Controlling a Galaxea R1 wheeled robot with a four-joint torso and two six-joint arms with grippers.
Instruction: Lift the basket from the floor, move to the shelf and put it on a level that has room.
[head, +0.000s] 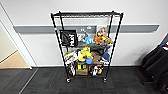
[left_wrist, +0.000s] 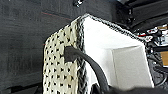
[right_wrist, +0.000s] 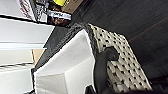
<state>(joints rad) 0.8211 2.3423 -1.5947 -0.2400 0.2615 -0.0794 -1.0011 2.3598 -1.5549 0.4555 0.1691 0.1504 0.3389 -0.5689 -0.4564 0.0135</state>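
The shelf (head: 86, 45) stands straight ahead against the white wall, on the dark carpet floor (head: 50, 80). Its top level (head: 87, 14) is a bare black wire grid. In the left wrist view, the basket (left_wrist: 60, 72) shows its checkered weave and white lining, with carpet (left_wrist: 20, 37) below it. A dark loop handle (left_wrist: 85, 60) runs from its side up into my left gripper (left_wrist: 100, 88). The right wrist view shows the basket (right_wrist: 120, 55) from the other end, its handle (right_wrist: 101, 67) rising into my right gripper (right_wrist: 96, 90). Both grippers look shut on the handles.
The shelf's lower tiers (head: 87, 56) are crowded with toys, boxes and a black bag. A dark bulky object (head: 156, 62) sits at the right by the wall. At the left, a doorway opens onto tan wooden flooring (head: 15, 60). Open carpet lies in front of the shelf.
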